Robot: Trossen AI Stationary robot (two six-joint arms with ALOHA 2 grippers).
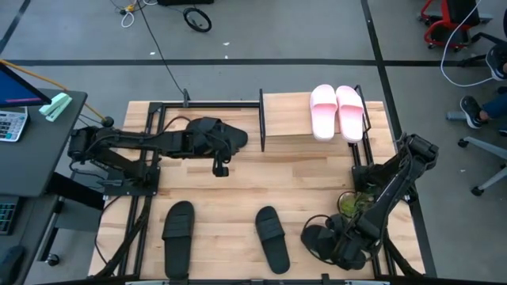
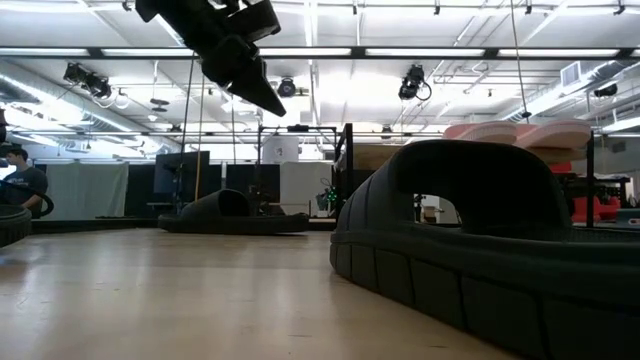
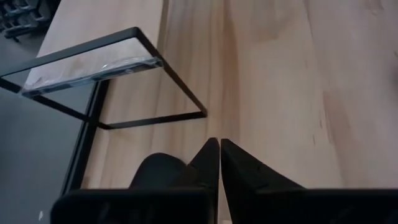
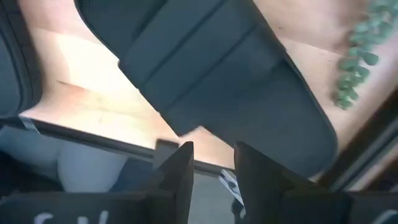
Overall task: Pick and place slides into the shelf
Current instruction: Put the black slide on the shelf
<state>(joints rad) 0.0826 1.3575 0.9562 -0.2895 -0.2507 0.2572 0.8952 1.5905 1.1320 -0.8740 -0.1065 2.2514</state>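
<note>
Black slide point(image 4: 224, 81) fills my right wrist view, just ahead of my right gripper point(image 4: 214, 165), whose fingers are spread and empty, at the table's point(image 1: 238, 190) front right corner. It looks light, rubbery, bendy; I'd pinch the strap. Left gripper point(image 1: 223, 168) hangs clenched beside the shelf point(image 1: 289, 119).

Matt black slides point(image 1: 272, 238) on smooth pale wooden table point(image 1: 238, 182).

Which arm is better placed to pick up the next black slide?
The right one, probably. The right gripper is open, low over the black slide at the table's near right corner. The left gripper is shut and hangs beside the shelf, though near another black slide.
</note>
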